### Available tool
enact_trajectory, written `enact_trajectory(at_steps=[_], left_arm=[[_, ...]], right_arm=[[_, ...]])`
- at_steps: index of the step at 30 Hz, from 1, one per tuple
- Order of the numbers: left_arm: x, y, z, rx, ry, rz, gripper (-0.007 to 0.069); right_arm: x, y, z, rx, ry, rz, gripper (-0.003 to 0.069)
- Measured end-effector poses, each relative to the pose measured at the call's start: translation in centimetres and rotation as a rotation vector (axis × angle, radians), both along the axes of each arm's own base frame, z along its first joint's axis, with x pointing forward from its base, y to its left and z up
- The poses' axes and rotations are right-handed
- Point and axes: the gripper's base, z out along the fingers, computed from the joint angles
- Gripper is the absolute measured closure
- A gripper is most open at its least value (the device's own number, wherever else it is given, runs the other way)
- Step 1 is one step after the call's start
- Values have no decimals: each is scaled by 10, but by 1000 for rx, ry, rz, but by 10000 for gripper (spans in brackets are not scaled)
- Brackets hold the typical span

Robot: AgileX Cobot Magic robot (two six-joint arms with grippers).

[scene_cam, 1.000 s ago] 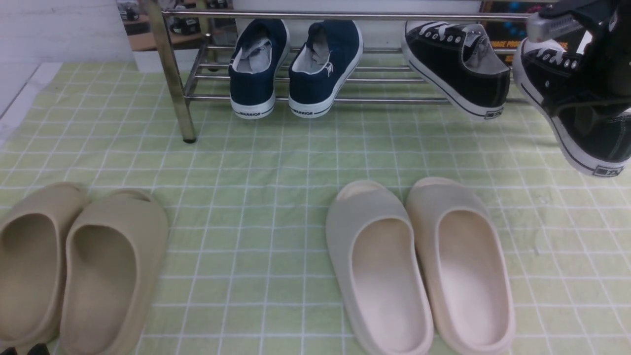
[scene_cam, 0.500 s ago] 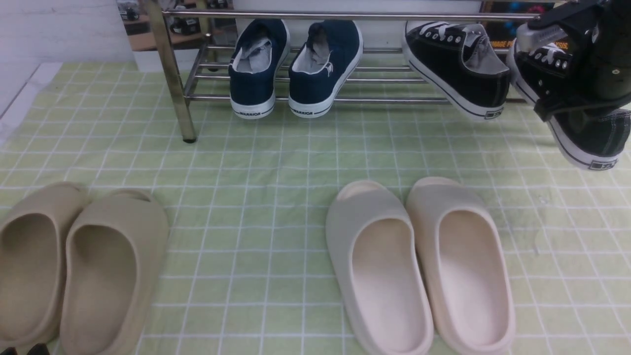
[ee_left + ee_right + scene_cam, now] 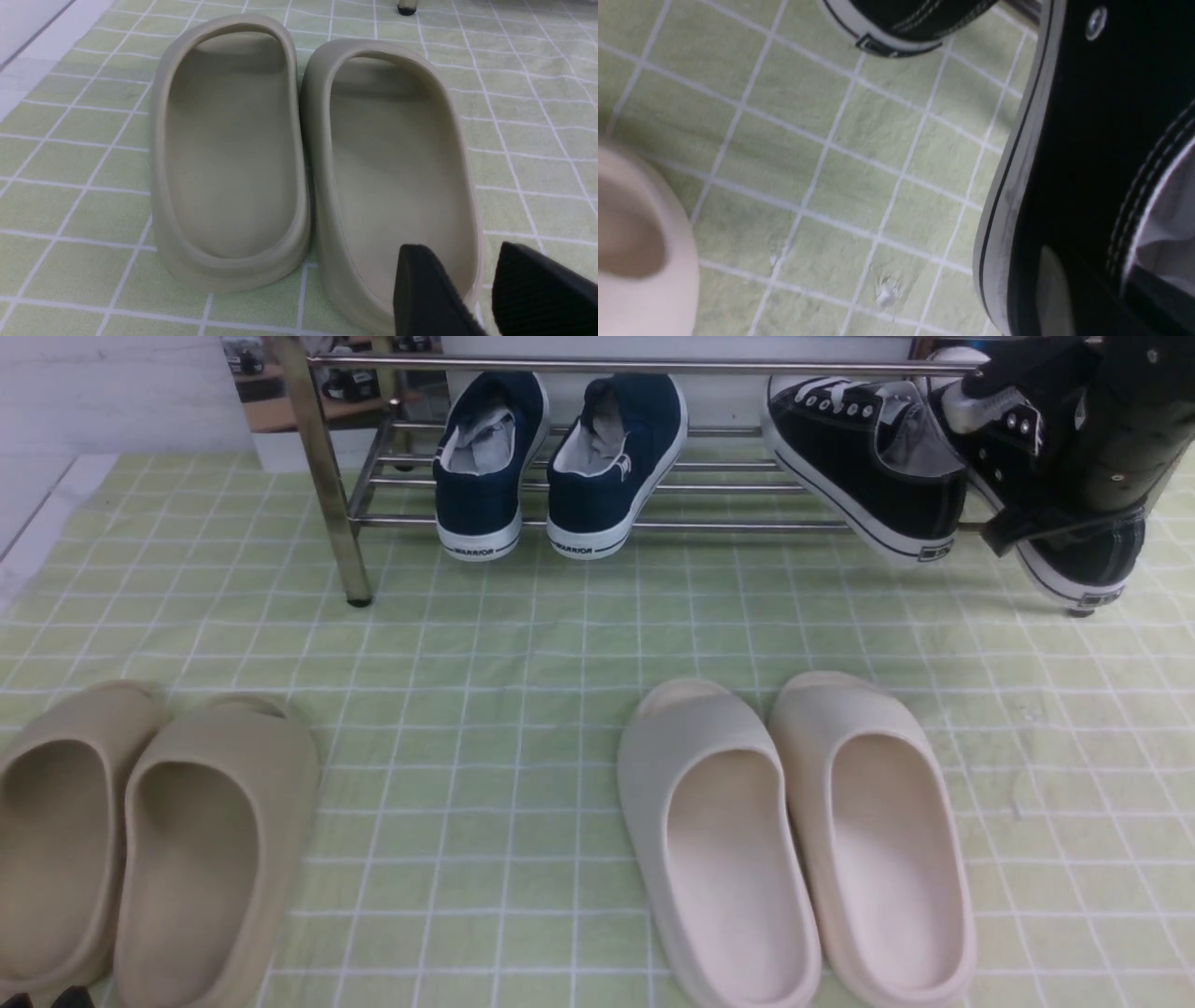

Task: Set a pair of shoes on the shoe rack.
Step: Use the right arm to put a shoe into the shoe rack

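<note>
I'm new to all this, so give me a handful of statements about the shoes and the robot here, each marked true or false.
1. The right gripper holds a black sneaker. True.
2. The navy shoes lie on the floor. False: they sit on the shoe rack.
3. The cream slides stand side by side on the floor. True.
4. The left gripper grips a tan slide. False: it holds nothing.
</note>
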Motion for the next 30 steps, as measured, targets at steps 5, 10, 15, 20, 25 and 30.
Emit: enact_trajectory(at_steps=[5,10,15,20,25,30], left_arm=[[0,0,0,0,0,0,386],[0,0,0,0,0,0,386],[0,0,0,0,0,0,386],[0,0,0,0,0,0,386],[0,0,0,0,0,0,386],[0,0,0,0,0,0,386]], right_arm=[[12,4,-8,11,-70,32,637],[22,6,-17,19,-113,56,637],[26,7,-22,16,-125,67,637],[29,7,-27,-3,-130,78,636],[30,7,-28,-7,-134,81,555],[29,6,-21,-12,-147,79,352]])
